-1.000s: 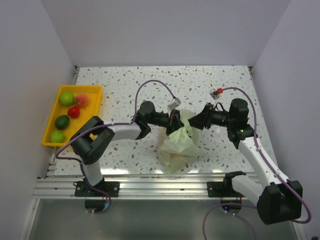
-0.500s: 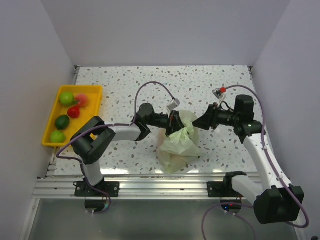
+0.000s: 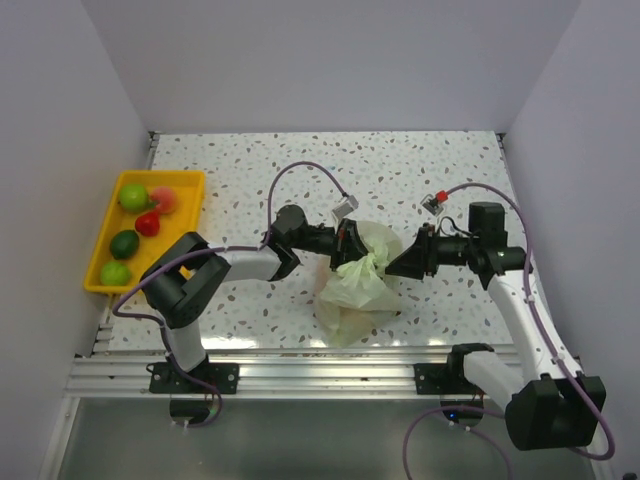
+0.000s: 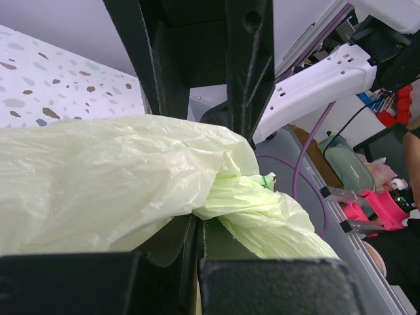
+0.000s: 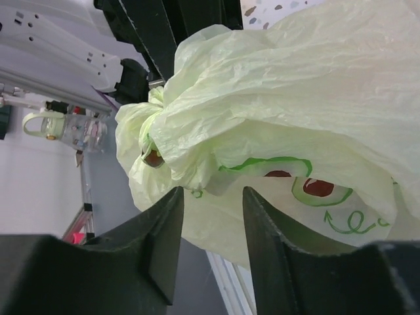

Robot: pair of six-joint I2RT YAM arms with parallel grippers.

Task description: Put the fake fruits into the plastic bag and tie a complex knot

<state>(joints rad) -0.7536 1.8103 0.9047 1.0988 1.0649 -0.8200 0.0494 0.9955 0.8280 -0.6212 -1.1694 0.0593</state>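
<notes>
1. Tray [image 3: 190, 182], yellow, well apart from the left tool [image 3: 345, 243], beyond its elbow. It holds five fruits [image 3: 124, 243]: three green, one red, one pink. Only the top view shows them.
2. Left tool [image 4: 197, 226]: fingers pressed together, pinching a fold of the bag [image 4: 98, 177]. Its wrist view and the top view show the pinch.
3. Bag [image 3: 352, 295], pale green, crinkled, between the two tools and sagging towards the near edge.
4. Knot [image 3: 368, 262], a twisted bunch just beside the left tool's tips and facing the right tool.
5. Avocado prints [image 5: 315, 187], seen in the right wrist view alone.
6. Right tool [image 3: 395, 262]: fingers spread, just beside the bag [image 5: 275, 85] and gripping nothing.
7. Tabletop [image 3: 420, 170], white speckled terrazzo. Plain pale walls [image 3: 330, 60] stand on three sides, and an aluminium rail [image 3: 320, 372] runs along the near edge.
</notes>
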